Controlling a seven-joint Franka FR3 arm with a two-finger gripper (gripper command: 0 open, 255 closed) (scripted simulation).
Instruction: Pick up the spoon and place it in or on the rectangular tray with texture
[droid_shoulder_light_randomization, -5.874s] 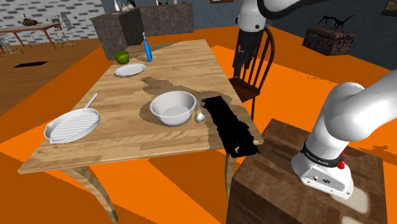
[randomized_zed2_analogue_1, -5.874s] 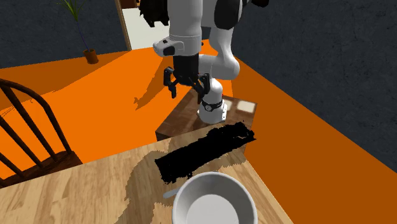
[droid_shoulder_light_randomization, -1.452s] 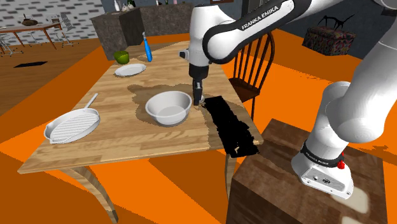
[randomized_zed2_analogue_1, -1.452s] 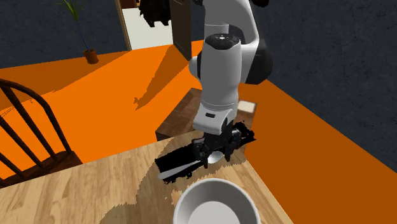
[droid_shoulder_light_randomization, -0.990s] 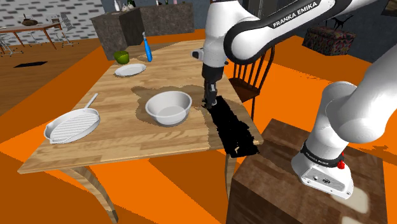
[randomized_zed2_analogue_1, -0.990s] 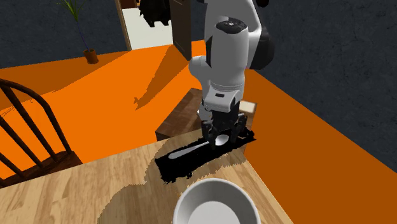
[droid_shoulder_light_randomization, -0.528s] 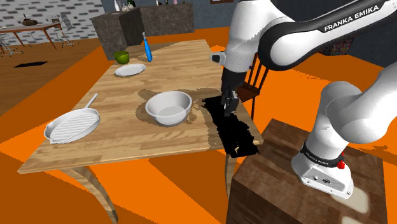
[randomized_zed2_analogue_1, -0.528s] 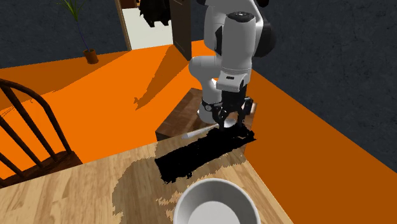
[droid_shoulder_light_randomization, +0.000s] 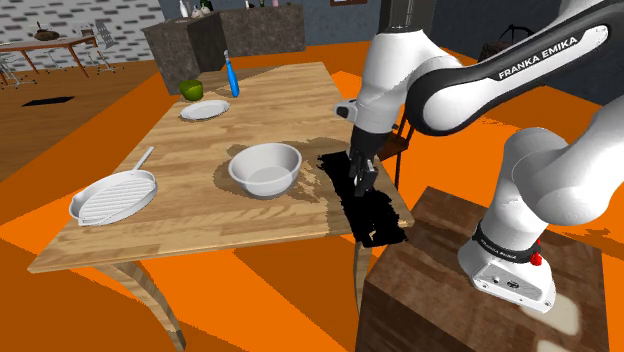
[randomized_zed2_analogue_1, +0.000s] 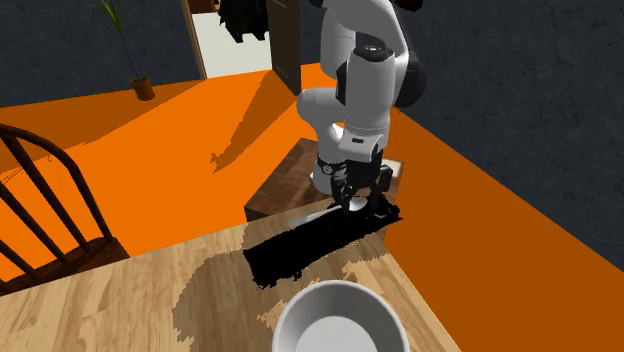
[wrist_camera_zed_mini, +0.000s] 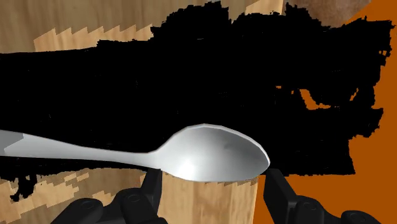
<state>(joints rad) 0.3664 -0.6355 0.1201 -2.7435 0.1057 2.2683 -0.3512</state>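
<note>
Spoon (wrist_camera_zed_mini: 216, 153): grey, bowl seated between two black fingers, handle jutting past one finger. Gripper (wrist_camera_zed_mini: 213, 186) clenched on spoon, hanging low over black ragged-edged tray (droid_shoulder_light_randomization: 378, 214) at corner of table (droid_shoulder_light_randomization: 190, 205) nearest stand.

Step judged: set-down. Lower till spoon nearly touches, release over tray middle. Risk: long handle overhanging tray edge.

Table wooden. White bowl (droid_shoulder_light_randomization: 266, 168) just beside tray, ridged pan (droid_shoulder_light_randomization: 113, 196) well apart. Floor (droid_shoulder_light_randomization: 250, 300) orange.
</note>
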